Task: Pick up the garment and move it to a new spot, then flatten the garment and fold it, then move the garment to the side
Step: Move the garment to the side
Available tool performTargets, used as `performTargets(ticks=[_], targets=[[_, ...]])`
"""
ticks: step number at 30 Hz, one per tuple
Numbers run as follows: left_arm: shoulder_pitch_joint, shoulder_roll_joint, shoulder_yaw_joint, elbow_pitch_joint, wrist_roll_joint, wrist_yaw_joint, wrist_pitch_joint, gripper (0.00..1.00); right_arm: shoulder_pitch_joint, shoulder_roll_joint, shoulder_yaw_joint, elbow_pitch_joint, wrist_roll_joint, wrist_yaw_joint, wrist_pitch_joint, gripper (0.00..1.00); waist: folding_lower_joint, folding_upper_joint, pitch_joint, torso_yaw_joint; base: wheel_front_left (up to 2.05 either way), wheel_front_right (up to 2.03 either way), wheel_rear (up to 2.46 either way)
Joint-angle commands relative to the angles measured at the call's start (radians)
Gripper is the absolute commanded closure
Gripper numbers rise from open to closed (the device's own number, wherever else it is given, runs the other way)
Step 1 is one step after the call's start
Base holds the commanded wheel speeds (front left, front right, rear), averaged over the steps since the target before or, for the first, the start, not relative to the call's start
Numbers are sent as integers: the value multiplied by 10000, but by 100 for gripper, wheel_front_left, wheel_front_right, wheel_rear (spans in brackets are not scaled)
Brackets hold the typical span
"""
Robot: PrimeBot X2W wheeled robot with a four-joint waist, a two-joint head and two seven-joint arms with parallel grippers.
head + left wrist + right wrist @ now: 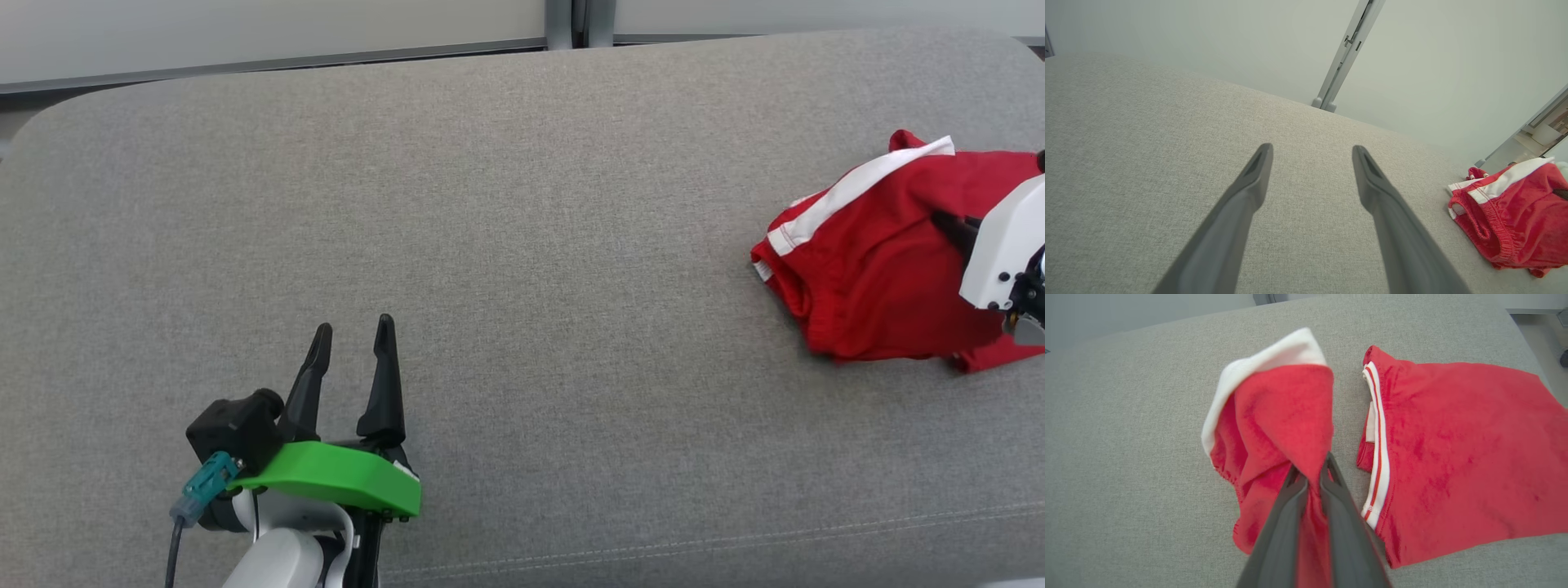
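Head view, item list.

1. Grey woven-fabric cushion [522, 204]: broad, flat, with rounded far corners; it carries everything below.
2. Left fingers [380, 343]: two long dark tapered prongs on a green bracket, spread wide apart and holding nothing. Bare cushion lies between them and ahead of their tips.
3. Red soft-knit garment with white banding [865, 269]: bunched on the cushion, well apart from the left fingers, off to their right side.
4. Right fingers [1329, 486]: drawn nearly together, pinching a fold of the garment between them.

Right wrist view, detail. The pinched fold runs from the tips forward, rising in a hooded peak edged with a wide white band. Just right of the fingers, another red garment lies flat on the cushion, its near edge trimmed in white-and-red stripes. A strip of bare cushion shows between the peak and the flat garment, beyond the tips.
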Motion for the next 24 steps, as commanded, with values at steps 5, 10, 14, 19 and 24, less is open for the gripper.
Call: performTargets(ticks=[5,10,14,19,24], targets=[[-9,121,40,-57,31,105,40,0,-12,144,-566,-468,-385,-1,299,100,0,-1,18,-132,0,0,0],[-8,181,30,-134,43,164,76,0,-16,281,-1039,-817,-686,-1,565,100,0,-1,41,-192,0,0,0],[-56,242,12,-195,63,178,134,0,-55,395,-1488,-911,-899,-1,719,100,0,-1,103,-204,0,0,0],[-87,313,22,-268,77,207,171,0,-60,421,-1842,-1165,-1095,-1,984,100,0,-1,171,-210,0,0,0],[-118,382,-5,-332,110,263,239,0,40,265,-2290,-1353,-1397,-1,1308,100,0,-1,239,-210,0,0,0]])
